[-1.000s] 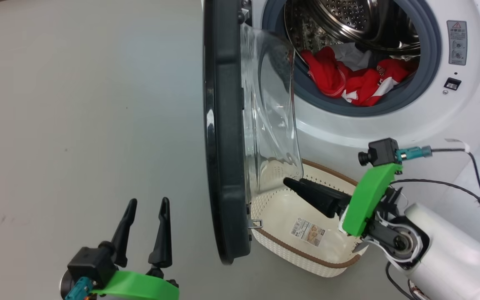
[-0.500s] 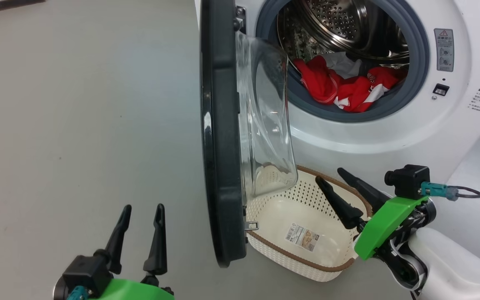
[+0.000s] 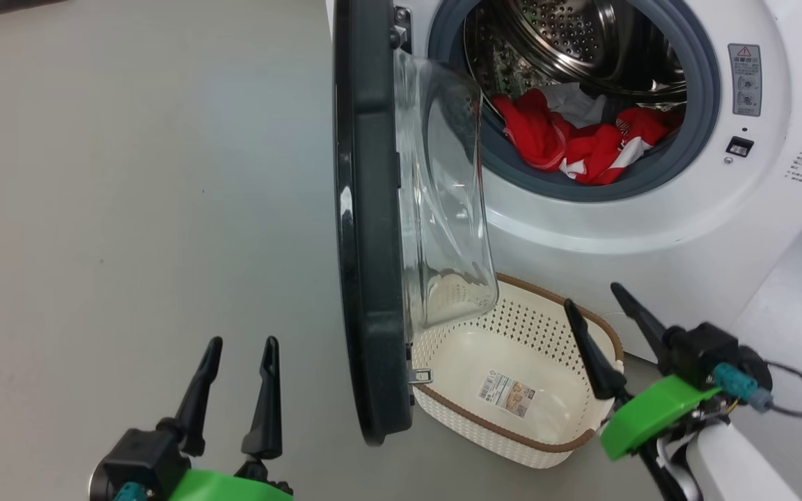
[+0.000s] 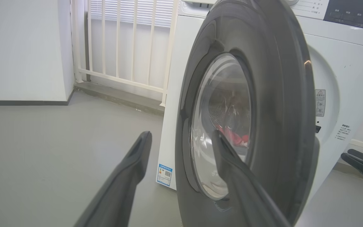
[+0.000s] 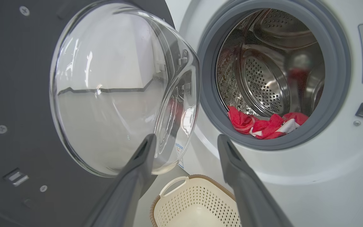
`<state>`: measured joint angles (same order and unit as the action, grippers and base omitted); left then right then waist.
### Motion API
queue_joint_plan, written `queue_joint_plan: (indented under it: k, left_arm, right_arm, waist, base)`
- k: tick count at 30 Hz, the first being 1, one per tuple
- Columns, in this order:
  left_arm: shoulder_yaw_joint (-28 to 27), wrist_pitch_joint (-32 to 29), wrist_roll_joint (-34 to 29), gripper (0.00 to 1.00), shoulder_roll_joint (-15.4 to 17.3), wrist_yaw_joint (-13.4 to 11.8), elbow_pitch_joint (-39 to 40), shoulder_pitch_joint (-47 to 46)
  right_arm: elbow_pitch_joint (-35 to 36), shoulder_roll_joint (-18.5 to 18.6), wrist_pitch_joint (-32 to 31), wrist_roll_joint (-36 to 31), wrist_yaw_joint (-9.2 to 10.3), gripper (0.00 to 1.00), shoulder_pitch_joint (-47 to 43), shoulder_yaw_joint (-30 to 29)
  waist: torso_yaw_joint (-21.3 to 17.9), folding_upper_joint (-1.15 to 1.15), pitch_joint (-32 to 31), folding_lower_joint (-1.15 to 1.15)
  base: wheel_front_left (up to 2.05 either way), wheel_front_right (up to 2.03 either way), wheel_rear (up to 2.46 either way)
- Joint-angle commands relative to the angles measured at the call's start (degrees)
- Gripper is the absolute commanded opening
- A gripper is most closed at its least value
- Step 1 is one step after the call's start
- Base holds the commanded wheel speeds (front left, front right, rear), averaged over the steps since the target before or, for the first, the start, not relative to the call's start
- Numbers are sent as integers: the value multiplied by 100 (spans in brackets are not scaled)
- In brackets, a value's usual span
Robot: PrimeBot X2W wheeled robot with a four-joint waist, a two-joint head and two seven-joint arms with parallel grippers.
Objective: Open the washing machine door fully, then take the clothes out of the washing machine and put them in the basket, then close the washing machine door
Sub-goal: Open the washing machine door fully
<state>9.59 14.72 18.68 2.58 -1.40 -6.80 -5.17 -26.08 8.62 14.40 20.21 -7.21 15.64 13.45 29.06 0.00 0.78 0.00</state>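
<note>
Door [image 3: 366, 229] stands open at centre; red clothes [image 3: 585, 149] lie in the washing machine [image 3: 651, 223], upper right; basket [image 3: 512, 316] sits below. My left jaws and right jaws gape wide, empty.

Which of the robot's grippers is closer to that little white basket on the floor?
The right. The right gripper hangs open at the right end of the basket. The left gripper is on the far side of the open washing machine door, farther off.

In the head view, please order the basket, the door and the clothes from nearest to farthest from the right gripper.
1. Basket, just under the right gripper.
2. Door, to the gripper's left, standing open.
3. Clothes, up ahead inside the drum.
</note>
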Motion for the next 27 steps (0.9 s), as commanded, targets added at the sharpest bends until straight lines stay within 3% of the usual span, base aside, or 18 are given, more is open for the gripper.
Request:
queue_joint_plan:
  k: [1, 5, 10, 27]
  left_arm:
    - [-178, 28, -43, 100, 37, 10, 162, -30]
    - [-174, 28, -74, 100, 34, -5, 170, -16]
    - [-161, 28, -61, 100, 32, -45, 187, -11]
    - [-69, 28, -17, 100, 31, -172, 108, -8]
  right_arm:
    - [192, -90, 58, -132, -28, 100, -87, 15]
    - [617, -402, 59, -803, -28, 100, -501, -471]
    - [1065, -550, 59, -1098, -28, 100, -843, -718]
    - [1309, -573, 60, -956, -28, 100, -1094, -578]
  waist:
    - [3, 0, 4, 0]
    - [14, 0, 35, 0]
    - [-16, 0, 76, 0]
    - [-90, 0, 114, 0]
  base:
    - [0, 0, 0]
    - [0, 0, 0]
    - [0, 0, 0]
    - [0, 0, 0]
